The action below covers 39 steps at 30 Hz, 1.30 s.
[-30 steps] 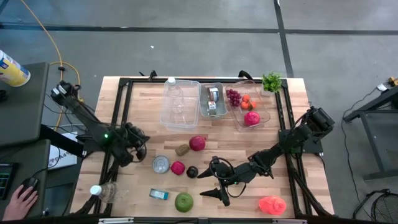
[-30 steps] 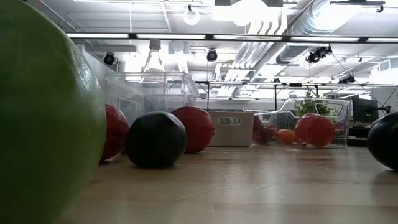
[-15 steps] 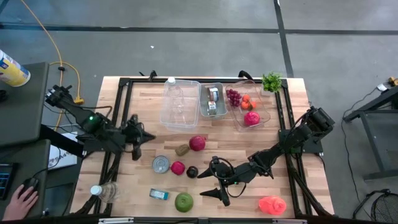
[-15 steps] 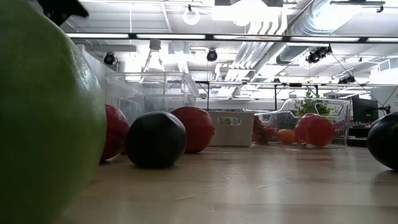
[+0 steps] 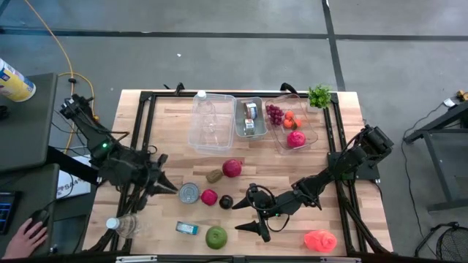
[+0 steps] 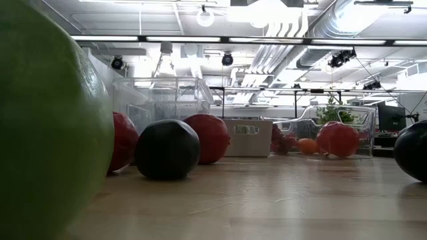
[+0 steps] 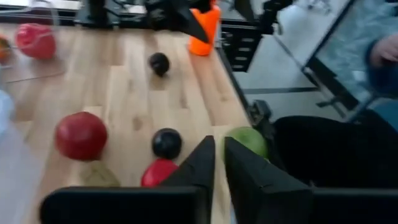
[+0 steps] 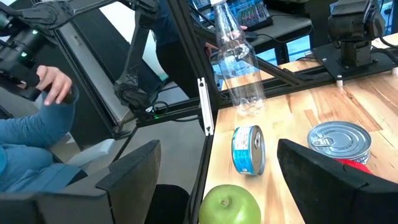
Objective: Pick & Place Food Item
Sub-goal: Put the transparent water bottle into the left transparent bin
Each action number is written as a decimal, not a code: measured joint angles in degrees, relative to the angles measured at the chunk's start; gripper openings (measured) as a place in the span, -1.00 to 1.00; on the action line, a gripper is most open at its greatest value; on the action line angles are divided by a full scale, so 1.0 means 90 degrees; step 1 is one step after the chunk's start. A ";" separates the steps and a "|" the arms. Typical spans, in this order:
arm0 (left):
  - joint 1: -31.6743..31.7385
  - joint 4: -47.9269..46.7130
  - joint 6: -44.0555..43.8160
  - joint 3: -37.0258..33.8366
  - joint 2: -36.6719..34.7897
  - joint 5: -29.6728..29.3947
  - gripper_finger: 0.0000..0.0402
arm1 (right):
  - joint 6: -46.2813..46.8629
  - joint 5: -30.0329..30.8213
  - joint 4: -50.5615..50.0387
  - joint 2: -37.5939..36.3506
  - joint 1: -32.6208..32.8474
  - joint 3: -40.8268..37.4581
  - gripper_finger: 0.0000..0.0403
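Note:
Loose food lies on the wooden table: a red apple [image 5: 232,168], a brown kiwi [image 5: 213,176], a silver can [image 5: 189,193], a small red fruit [image 5: 209,196], a dark plum [image 5: 226,201], a green apple [image 5: 216,236] and a blue tin [image 5: 186,228]. My left gripper [image 5: 170,188] hovers just left of the can, pointing toward the table's right, fingers shut [image 7: 219,168] and holding nothing. My right gripper [image 5: 247,218] hangs open right of the plum. In its wrist view [image 8: 230,177] the green apple [image 8: 230,205] and tin [image 8: 249,149] lie ahead between its fingers.
At the far edge stand a clear bin [image 5: 210,120], a metal tray [image 5: 249,117], a clear bin of fruit [image 5: 291,120] and greens [image 5: 319,95]. A water bottle [image 5: 121,225] lies near left, an orange item [image 5: 319,240] near right. A person's hand [image 5: 25,235] rests off the table.
My left gripper has risen from the table and tipped up from pointing steeply down to nearly level, rolling as it went. It swung briefly toward the far edge and came back beside the can. My right arm and the food have stayed put.

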 joint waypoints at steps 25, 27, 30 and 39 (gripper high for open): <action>-0.0386 0.1340 0.1753 0.0000 0.0837 0.0361 0.98 | 0.0004 0.0000 0.0000 0.0000 0.0000 0.0000 0.54; -0.0527 0.1327 0.1498 0.0000 0.0609 0.1298 0.98 | 0.0002 0.0000 0.0000 0.0000 0.0000 0.0000 0.54; -0.0520 0.1389 0.1068 0.0000 0.0076 0.2875 0.98 | 0.0002 0.0000 -0.0001 0.0000 0.0000 0.0000 0.54; -0.0600 0.1304 0.0182 0.0012 -0.1153 0.3904 0.98 | -0.0036 0.0325 0.0000 0.0000 -0.0002 0.0000 0.54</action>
